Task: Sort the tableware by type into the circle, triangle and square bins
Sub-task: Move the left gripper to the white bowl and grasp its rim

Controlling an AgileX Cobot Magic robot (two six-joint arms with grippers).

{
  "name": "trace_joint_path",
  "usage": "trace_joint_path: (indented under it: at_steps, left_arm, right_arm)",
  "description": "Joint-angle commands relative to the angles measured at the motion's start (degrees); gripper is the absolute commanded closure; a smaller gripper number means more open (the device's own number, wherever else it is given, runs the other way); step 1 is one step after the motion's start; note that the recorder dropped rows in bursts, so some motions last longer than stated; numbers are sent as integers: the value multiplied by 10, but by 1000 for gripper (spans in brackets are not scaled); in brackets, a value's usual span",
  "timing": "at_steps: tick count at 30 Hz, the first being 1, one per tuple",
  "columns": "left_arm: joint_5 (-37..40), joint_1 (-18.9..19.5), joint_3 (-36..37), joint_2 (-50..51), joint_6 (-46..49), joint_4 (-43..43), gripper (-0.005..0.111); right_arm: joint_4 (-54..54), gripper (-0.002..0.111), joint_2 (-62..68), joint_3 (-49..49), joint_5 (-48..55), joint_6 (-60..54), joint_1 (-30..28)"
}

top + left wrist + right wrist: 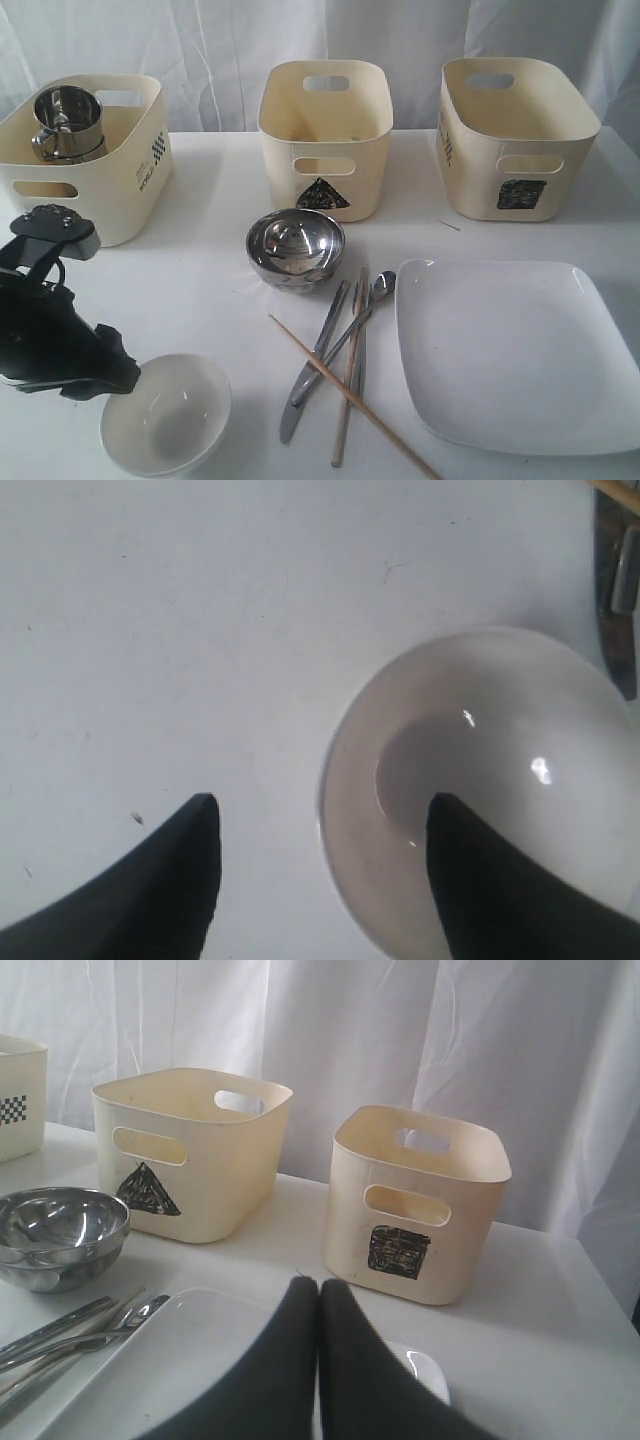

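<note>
- White bowl point(165, 412): glossy, round, smooth; on the white table point(200, 250), at 7 o'clock from the steel bowl point(296, 247), which is mirror-bright
- Left gripper point(322, 800): black tapered fingers apart; only the left wrist view shows one finger over the white bowl's hollow and the other over bare table, the rim between them; whether they touch it I cannot tell
- Right gripper point(320, 1290): dark fingers pressed together, holding nothing; shown only in its own wrist view, over the square plate point(515, 350)
- Steel mug point(65, 122): shiny, in the cream left bin point(120, 190); triangle bin point(325, 135) and square bin point(515, 135) are matte, round-cornered
- Knife point(310, 385), spoon point(380, 288) and wooden chopsticks point(350, 395): crossed, at 5 o'clock from the steel bowl
</note>
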Motion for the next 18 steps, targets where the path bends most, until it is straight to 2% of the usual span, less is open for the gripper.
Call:
trace_joint_path:
  at_steps: [1,9,11,13,18]
  left_arm:
    - [-16,-4,5,34,7,-8,43]
    - [-35,-4,5,89,11,-9,43]
    - [-39,-4,5,99,16,-9,46]
    - [-48,-4,5,106,18,-9,56]
    - [-87,-4,4,112,18,-9,101]
  right_arm:
    - [0,108,-4,2,4,3,1]
    - [0,108,-4,2,4,3,1]
    - [0,108,-4,2,4,3,1]
    - [0,108,-4,2,4,3,1]
    - [0,108,-4,2,4,3,1]
